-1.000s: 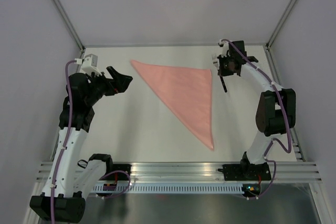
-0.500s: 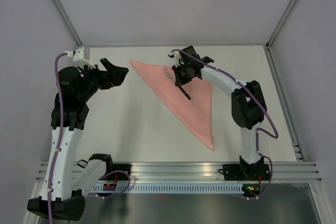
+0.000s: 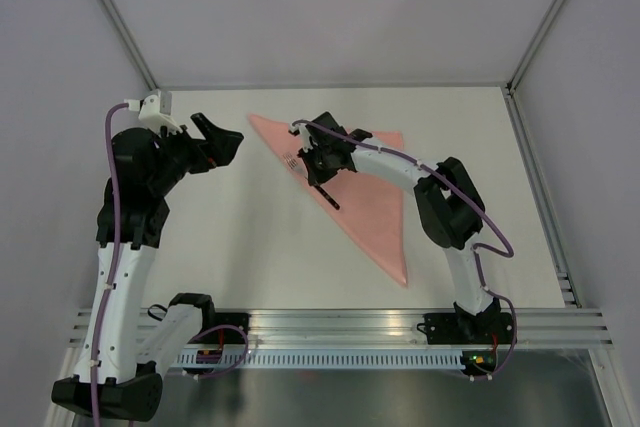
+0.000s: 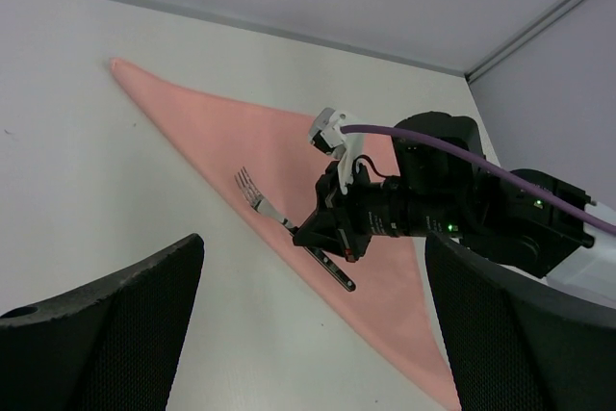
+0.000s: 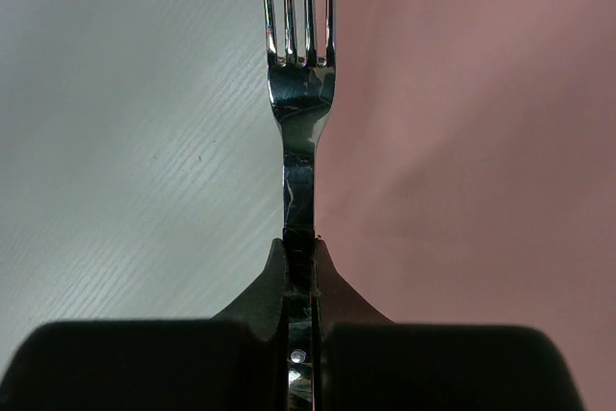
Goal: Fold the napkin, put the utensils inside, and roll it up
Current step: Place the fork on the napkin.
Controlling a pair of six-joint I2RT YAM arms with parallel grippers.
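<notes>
Napkin (image 3: 370,192) folded into triangle, flat on table (image 3: 230,247), long edge facing left arm, one tip toward front. Right gripper (image 3: 318,171) low over that long edge, jaws pinched tight on fork (image 5: 301,103) handle. Tines point toward far-left corner, along line where cloth meets table; dark handle end sticks out behind grip. Fork seems just above cloth, contact unclear. Left gripper (image 3: 226,144) up beside napkin's far-left tip, jaws wide apart, holding nothing.
</notes>
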